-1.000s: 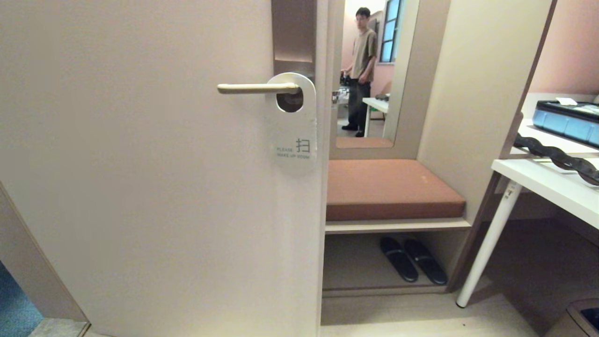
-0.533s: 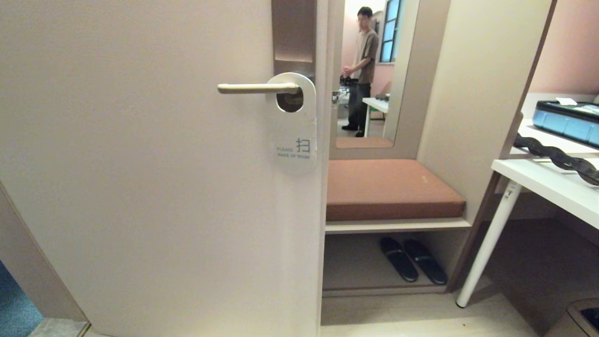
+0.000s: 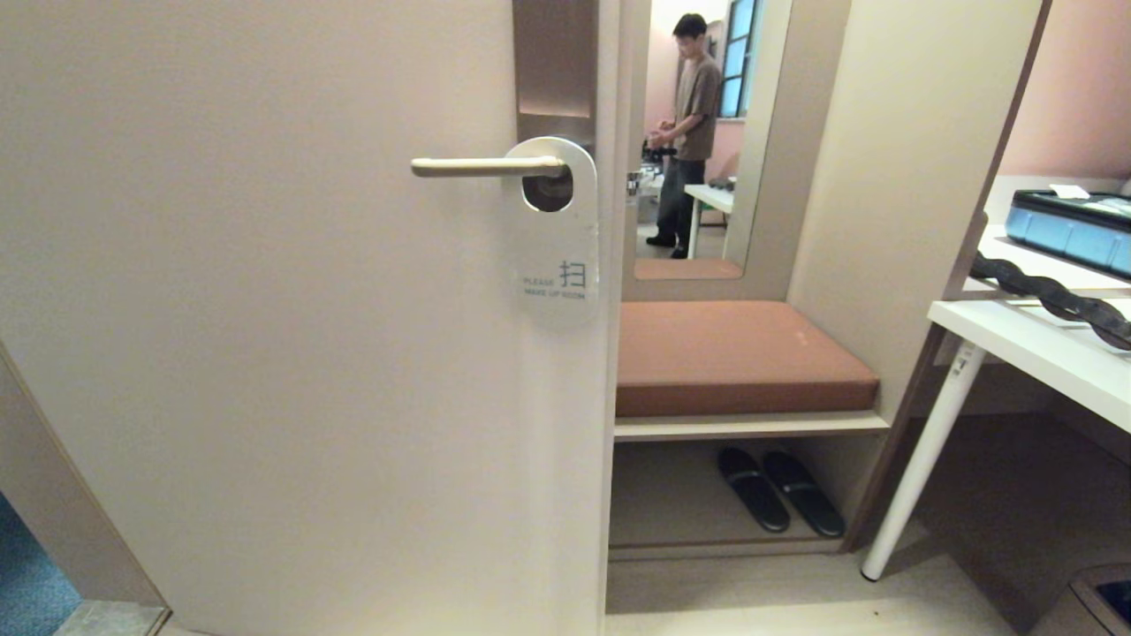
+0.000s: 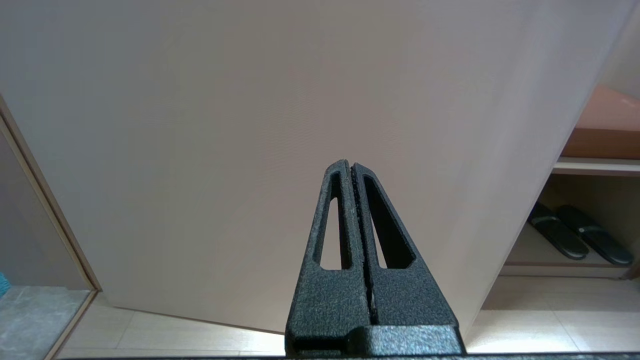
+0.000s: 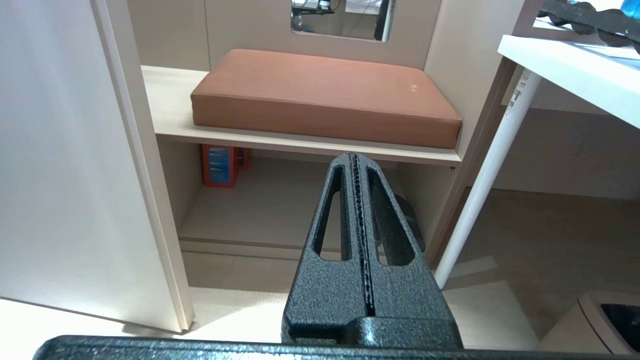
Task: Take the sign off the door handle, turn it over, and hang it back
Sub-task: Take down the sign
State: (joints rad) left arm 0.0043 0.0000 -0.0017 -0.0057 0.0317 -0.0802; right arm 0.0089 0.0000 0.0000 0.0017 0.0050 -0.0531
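From the head camera, only the person (image 3: 688,132) in the background has shifted; the sign (image 3: 558,238) hangs as before on the door handle (image 3: 486,165), white face out, near the door's edge. The left wrist camera shows the left pincer (image 4: 351,170) pressed closed and empty, facing bare door. The right wrist camera shows the right pincer (image 5: 355,159) likewise closed and empty, facing the cushioned shelf (image 5: 300,142). The task looks unstarted.

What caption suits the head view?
White rounded door sign hanging on the slim pale gold lever door handle, untouched.
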